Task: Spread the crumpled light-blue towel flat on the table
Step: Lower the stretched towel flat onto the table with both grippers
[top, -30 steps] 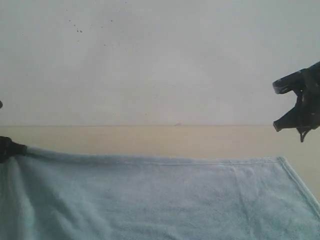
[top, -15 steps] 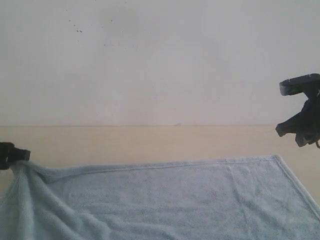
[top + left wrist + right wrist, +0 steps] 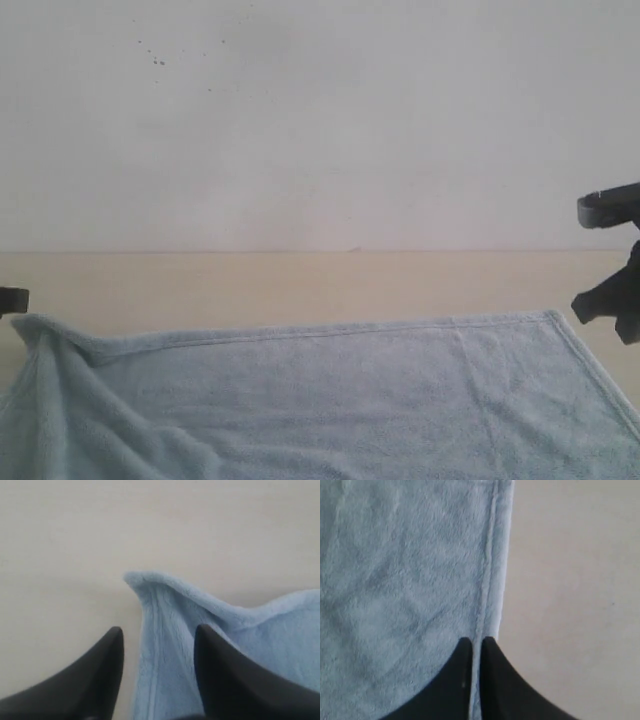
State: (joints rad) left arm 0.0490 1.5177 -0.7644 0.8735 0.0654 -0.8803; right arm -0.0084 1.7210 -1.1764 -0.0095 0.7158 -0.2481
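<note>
The light-blue towel lies spread over the beige table, its far hem nearly straight. Its far left corner is a little rumpled and folds run down from it. My left gripper is open, its fingers standing either side of that corner's hem without pinching it; in the exterior view only its tip shows at the left edge. My right gripper is shut with nothing in it, above the towel's right hem. In the exterior view it hangs at the right edge.
A white wall with small dark specks rises behind the table's far edge. Bare table runs between the towel's far hem and the wall, and beside the right hem.
The left gripper has let go of the towel's left corner and drawn back to the left; the corner has dropped onto the table. The right gripper has moved right and lower.
</note>
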